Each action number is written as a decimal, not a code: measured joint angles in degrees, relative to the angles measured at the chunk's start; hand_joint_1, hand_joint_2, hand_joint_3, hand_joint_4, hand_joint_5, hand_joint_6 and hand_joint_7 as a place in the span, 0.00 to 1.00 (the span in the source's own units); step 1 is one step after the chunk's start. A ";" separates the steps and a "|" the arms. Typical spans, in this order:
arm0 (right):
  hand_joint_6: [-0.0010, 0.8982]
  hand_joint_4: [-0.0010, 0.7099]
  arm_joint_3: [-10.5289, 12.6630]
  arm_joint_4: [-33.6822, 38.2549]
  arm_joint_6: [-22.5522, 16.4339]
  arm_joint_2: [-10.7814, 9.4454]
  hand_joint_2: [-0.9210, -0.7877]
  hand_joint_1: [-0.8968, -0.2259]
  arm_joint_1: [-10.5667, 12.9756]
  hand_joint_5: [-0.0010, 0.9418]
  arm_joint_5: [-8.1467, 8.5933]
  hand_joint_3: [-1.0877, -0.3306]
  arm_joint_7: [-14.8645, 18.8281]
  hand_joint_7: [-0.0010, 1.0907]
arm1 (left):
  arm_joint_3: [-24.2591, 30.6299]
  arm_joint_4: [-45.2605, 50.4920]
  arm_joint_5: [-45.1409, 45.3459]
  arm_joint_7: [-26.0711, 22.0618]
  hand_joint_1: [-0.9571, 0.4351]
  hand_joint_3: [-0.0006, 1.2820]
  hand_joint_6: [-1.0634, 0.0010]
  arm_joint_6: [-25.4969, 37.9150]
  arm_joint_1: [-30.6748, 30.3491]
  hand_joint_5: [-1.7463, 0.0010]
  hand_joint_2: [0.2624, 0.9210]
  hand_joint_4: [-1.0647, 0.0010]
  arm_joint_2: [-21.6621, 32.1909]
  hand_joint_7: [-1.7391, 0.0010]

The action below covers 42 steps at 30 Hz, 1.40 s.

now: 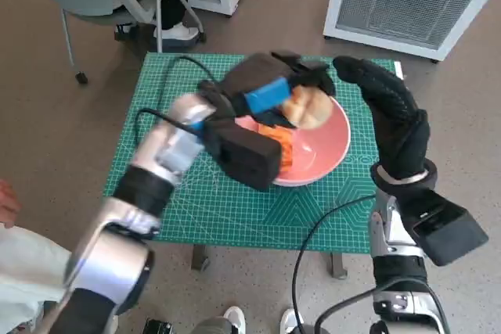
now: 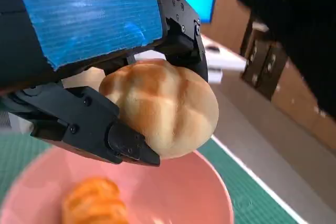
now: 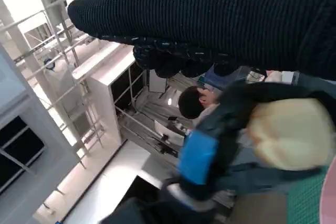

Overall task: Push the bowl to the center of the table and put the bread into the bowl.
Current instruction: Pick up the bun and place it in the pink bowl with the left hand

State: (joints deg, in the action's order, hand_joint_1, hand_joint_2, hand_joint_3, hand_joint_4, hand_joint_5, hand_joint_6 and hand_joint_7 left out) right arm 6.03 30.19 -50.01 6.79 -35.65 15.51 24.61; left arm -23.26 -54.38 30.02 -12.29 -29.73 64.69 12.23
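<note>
One robot hand [image 1: 270, 93] gripping bread [image 1: 308, 106] over pink bowl [image 1: 329, 154], other robot hand [image 1: 387, 111] spread

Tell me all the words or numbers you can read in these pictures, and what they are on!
None can be read.
The green cutting mat has fine printed grid lines; any numbers on it are too small to read.
The blue tape on the black left hand is blank.
The round pale bread roll, the pink bowl and the gloved right hand carry no writing.

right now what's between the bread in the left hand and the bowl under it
Only air: the left hand holds the bread above the bowl, shown in the left wrist view; a second pastry lies inside.
</note>
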 measured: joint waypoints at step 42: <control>0.00 0.19 0.86 -0.98 1.47 -0.24 0.00 0.47 -0.59 0.40 -0.02 0.41 -1.30 0.70 | 12.70 1.89 -17.69 -9.45 0.25 0.14 0.94 -2.38 -9.50 0.98 1.00 0.90 -0.23 0.71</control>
State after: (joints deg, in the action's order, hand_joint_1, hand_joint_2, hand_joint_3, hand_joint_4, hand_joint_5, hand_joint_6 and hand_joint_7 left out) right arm 6.89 29.20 -48.54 6.55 -36.25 15.49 23.31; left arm -10.56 -52.49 12.33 -21.74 -32.10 55.19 12.00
